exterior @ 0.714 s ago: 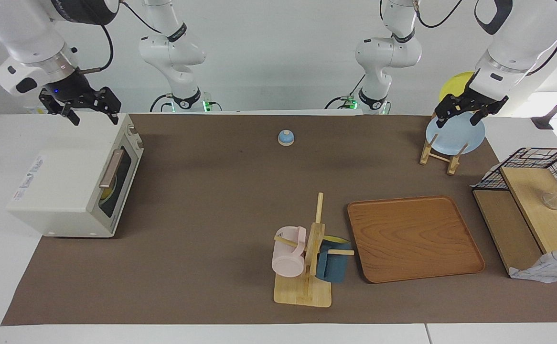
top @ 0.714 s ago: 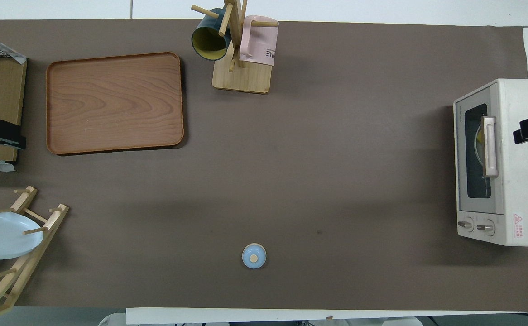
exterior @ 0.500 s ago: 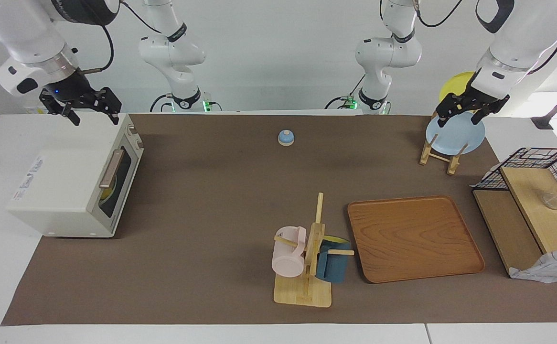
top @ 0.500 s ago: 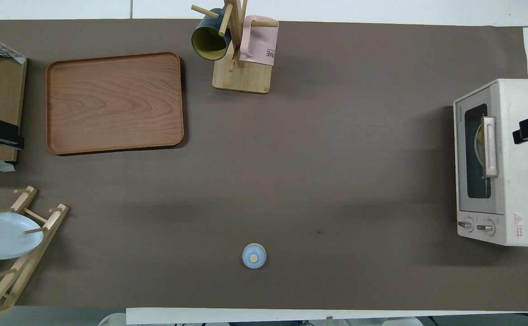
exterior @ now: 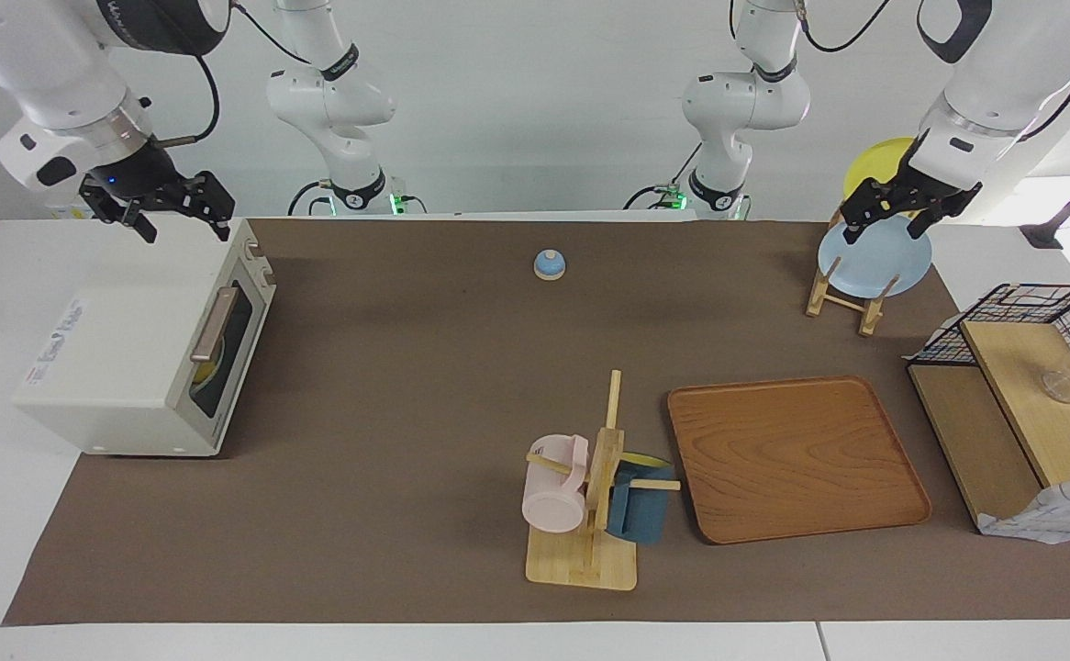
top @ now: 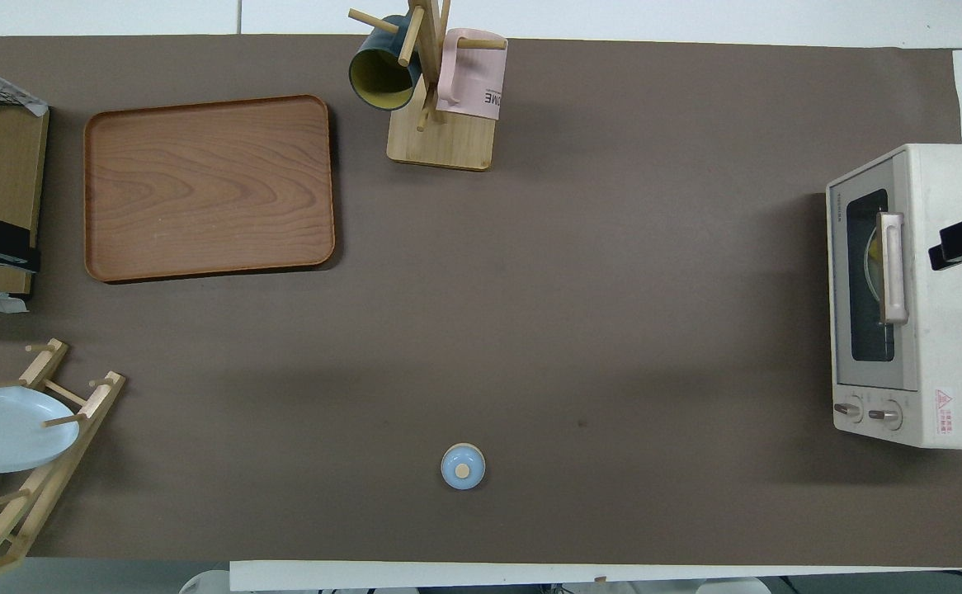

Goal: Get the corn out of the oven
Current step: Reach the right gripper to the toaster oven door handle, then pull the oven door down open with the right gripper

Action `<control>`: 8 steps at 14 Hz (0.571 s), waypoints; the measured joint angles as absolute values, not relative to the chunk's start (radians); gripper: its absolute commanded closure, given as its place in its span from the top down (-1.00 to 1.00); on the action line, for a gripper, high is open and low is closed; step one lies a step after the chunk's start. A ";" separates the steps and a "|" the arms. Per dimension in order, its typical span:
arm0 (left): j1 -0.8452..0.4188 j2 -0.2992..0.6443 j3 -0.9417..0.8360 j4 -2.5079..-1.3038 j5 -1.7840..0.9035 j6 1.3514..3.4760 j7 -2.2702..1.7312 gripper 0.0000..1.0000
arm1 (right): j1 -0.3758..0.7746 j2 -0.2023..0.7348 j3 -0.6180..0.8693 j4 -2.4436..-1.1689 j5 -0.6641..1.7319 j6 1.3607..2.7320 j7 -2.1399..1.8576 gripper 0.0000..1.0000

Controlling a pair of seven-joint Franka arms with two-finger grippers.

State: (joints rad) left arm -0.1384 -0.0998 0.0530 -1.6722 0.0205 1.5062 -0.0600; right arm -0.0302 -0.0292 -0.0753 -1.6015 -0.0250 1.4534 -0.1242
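Two arms are up, and neither touches anything yet. Our right gripper (exterior: 171, 213) hangs over the top of the oven (exterior: 122, 353), a little toward the edge away from the robots, fingers spread wide and empty. Our left gripper (exterior: 898, 216) waits near the wooden shelf (exterior: 845, 294) at the left arm's end of the table, fingers also spread.

The oven door (top: 870, 287) is shut, so opening it is likely the step in hand. The corn (exterior: 206, 370) shows only as a yellow patch through the glass, inside the oven.

To do this well, we should bring the right gripper down in front of the door, close on the middle of the handle (exterior: 212, 323), and pull along the door's swing, not straight out, so the oven does not slide on the mat.

Of writing, the pink mug (top: 473, 76) on the mug tree reads "ME" in the overhead view, the rest hidden. The oven carries a red warning label (top: 943, 405) and a sticker on top, both too small to read.
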 measured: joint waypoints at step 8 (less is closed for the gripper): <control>-0.138 -0.100 0.053 -1.672 0.020 1.505 -0.060 1.00 | -0.028 -0.012 -0.074 -1.838 -0.080 1.780 -0.162 -1.00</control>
